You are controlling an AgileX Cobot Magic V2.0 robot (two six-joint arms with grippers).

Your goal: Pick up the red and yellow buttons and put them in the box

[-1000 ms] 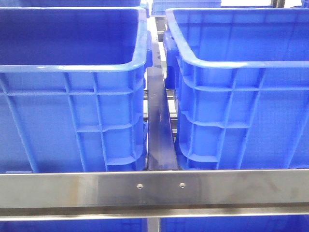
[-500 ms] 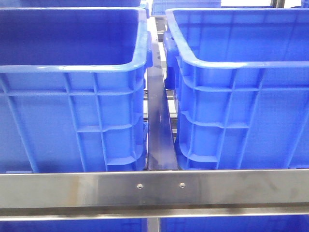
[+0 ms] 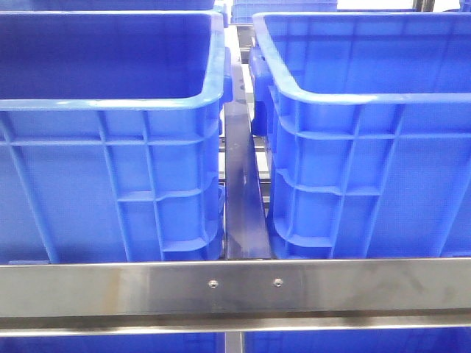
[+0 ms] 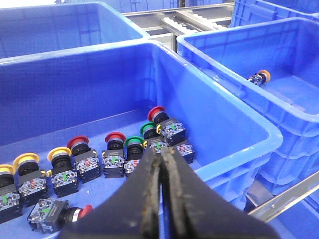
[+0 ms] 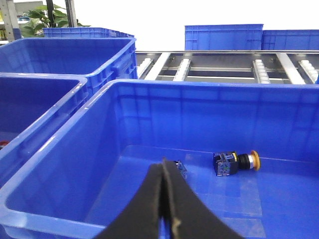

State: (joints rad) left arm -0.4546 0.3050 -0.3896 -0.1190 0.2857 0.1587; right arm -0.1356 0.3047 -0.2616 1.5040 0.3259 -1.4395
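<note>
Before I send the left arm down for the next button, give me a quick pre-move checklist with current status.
1. Left gripper empty: ok, its fingers are together with nothing between them.
2. Red and yellow buttons available in the left bin: ok, for example a red button and a yellow button.
3. Green buttons next to the reds: not ok, mis-pick risk.
4. Right gripper empty: ok, shut.
5. Right bin ready: ok, one yellow-capped button lies inside.
6. Arms in the front view: cannot tell, neither shows.

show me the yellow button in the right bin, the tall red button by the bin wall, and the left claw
yellow button [image 5: 254, 160], right wrist view, on its yellow cap
red button [image 4: 156, 112], left wrist view, on its red cap
left claw [image 4: 162, 155], left wrist view, between its closed fingertips
</note>
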